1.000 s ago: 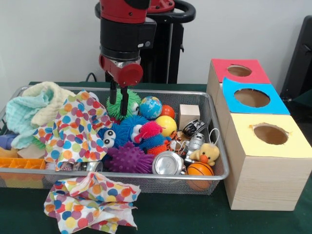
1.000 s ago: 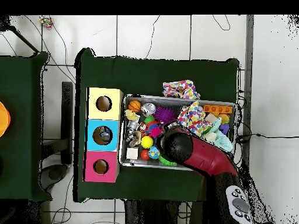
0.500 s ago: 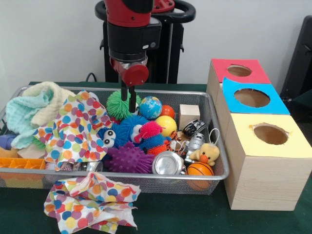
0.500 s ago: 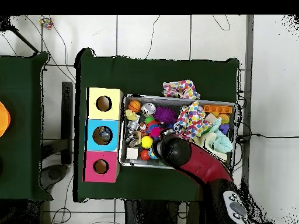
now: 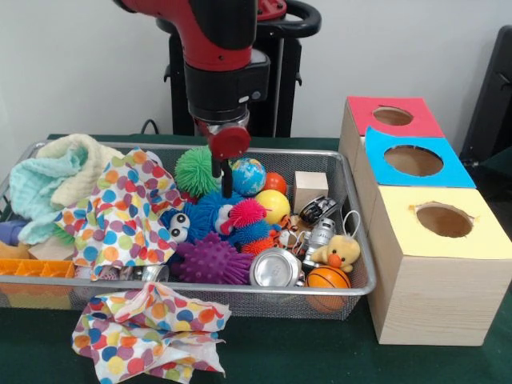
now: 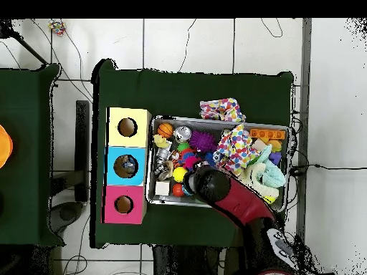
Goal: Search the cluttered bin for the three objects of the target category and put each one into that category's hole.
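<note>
One black two-fingered gripper (image 5: 222, 181) hangs with its fingers fully open, holding nothing, between the green spiky ball (image 5: 196, 170) and the small globe ball (image 5: 247, 176), above the blue furry toy (image 5: 210, 213). All lie toward the far side of the wire mesh bin (image 5: 358, 240). Right of the bin stand the red-topped (image 5: 392, 117), blue-topped (image 5: 414, 161) and yellow-topped wooden hole boxes (image 5: 442, 220), unobstructed.

A dotted cloth (image 5: 148, 332) is draped over the front rim onto the green table cover (image 5: 320, 352). A black stand (image 5: 280, 72) is seen behind. In the overhead view, a tiled floor (image 6: 186, 43) with cables and a second green table (image 6: 25, 154) are shown.
</note>
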`<action>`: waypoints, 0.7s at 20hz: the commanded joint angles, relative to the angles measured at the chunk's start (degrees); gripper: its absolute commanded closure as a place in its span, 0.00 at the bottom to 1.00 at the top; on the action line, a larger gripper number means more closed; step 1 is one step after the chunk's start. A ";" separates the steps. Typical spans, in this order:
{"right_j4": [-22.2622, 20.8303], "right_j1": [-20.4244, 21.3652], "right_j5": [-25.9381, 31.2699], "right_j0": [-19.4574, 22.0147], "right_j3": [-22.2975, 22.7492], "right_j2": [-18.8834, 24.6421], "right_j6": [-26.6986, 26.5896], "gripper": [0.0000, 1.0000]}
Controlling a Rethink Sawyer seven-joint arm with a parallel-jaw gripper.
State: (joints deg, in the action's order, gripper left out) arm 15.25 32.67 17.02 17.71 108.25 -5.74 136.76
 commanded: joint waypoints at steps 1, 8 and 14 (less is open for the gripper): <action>6.81 -3.15 -4.66 -2.11 2.10 7.52 14.12 0.00; 12.61 -2.84 -2.98 -5.59 1.46 7.49 15.90 0.00; 16.05 -2.01 -3.31 -5.40 3.39 9.13 15.25 0.00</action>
State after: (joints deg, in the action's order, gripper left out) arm 25.67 31.11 15.94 12.32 108.57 -2.47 136.78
